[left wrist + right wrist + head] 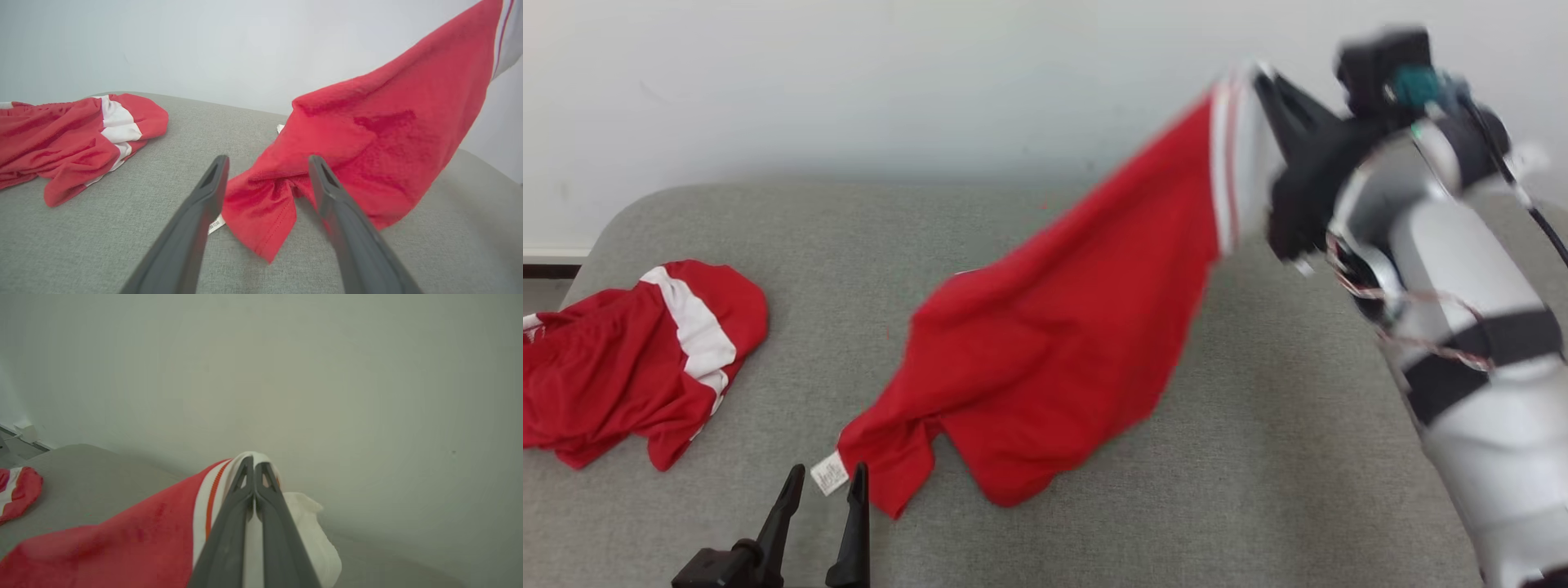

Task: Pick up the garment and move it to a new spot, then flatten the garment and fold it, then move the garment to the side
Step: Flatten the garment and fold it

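Right claw (1262,79) is clamped on the white-striped edge of the red jersey (1054,343), holding it up over the desk (1258,408) with its low corner on the desk's front, so I'd have the wide-open left claw (827,469) pinch that corner first.

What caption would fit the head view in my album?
Right fingers hold a red garment up by its white-striped edge; open left fingers wait at its lower corner; another garment lies at left.
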Controlling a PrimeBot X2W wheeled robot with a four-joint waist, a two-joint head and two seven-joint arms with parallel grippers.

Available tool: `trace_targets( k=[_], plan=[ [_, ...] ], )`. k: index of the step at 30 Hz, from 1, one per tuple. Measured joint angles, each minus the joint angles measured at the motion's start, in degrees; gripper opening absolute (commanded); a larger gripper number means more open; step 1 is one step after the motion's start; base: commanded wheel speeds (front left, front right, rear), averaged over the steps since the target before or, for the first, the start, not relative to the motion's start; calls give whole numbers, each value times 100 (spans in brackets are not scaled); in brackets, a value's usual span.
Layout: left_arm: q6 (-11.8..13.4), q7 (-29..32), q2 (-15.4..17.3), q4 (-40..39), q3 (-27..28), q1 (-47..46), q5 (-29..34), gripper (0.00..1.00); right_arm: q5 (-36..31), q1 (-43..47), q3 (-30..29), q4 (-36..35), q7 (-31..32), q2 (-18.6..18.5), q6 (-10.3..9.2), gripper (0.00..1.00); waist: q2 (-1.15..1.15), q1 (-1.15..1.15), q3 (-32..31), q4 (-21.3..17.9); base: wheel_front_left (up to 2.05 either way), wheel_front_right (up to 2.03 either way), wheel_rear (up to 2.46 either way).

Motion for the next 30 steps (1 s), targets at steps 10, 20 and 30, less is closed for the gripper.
trace_targets(
  k=[10,20,30],
  plan=[
    [-18,-1,-25,-18,-49,-16,14,100,-787,2487,-1991,-943,936,-539,0,0,0,0,75,-170,0,0,0],
    [-18,-1,-36,26,-69,-90,19,100,-1552,4533,-3095,-2306,2836,59,0,100,0,0,135,-259,0,0,0],
    [-36,-1,-36,93,-119,-184,19,100,-1391,4086,-2680,-3104,2869,154,0,100,0,0,187,-246,0,0,0]
  ],
)
